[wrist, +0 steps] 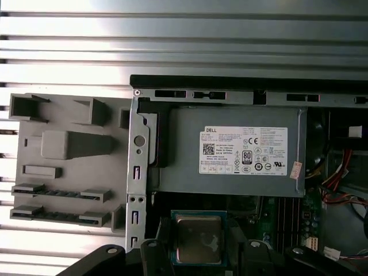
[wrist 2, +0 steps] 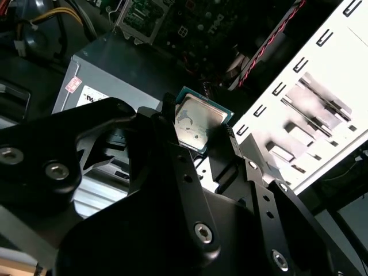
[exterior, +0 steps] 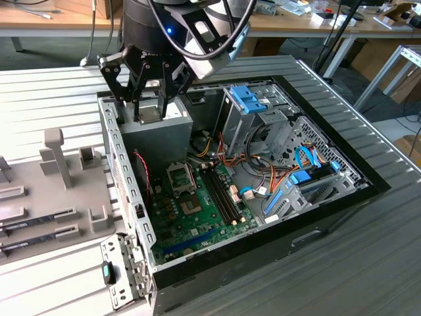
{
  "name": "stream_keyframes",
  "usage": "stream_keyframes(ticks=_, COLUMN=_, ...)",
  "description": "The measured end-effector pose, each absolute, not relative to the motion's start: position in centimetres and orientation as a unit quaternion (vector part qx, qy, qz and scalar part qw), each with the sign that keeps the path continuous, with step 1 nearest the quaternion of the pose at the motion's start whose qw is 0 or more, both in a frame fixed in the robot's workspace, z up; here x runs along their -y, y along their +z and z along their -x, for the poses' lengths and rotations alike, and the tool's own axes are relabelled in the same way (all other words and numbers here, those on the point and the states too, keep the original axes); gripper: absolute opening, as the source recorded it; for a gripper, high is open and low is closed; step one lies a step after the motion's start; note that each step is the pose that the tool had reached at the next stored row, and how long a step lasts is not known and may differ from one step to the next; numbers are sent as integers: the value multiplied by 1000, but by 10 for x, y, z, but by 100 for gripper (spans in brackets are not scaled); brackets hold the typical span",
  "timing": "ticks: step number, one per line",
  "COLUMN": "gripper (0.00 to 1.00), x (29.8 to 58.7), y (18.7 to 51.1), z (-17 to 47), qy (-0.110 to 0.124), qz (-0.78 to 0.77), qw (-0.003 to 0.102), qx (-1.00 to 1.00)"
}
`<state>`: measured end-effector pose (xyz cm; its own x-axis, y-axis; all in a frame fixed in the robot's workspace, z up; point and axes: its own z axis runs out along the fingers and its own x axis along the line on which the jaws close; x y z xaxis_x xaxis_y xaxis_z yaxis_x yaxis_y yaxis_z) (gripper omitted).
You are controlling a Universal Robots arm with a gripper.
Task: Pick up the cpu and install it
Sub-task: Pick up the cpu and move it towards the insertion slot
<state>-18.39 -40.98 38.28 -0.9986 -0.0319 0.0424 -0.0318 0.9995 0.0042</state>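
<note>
Grey fixture tray (exterior: 59, 191) at exterior view's left. Gripper (exterior: 150, 104) above power-supply box (exterior: 158, 135) in open case (exterior: 342, 197). Fingers (wrist 2: 168, 109) closed partway, clamping cpu (wrist 2: 198, 123) by opposite edges, metal top showing in both wrist views. Socket frame (exterior: 181, 178) on motherboard (exterior: 197, 224), further right.

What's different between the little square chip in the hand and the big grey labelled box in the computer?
The cpu is small, thin and square; the power-supply box is far bigger, deep and oblong. The cpu's top is shiny silver; the box is dull grey with a white label. The cpu is clamped in the hand; the box sits in a corner of the case. Both look metal.
</note>
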Motion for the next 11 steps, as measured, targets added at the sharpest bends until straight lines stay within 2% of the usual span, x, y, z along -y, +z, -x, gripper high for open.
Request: stream_keyframes(ticks=11, gripper=47, x=413, y=380, z=177, qy=-2, qz=-16, qw=21, qx=1000)
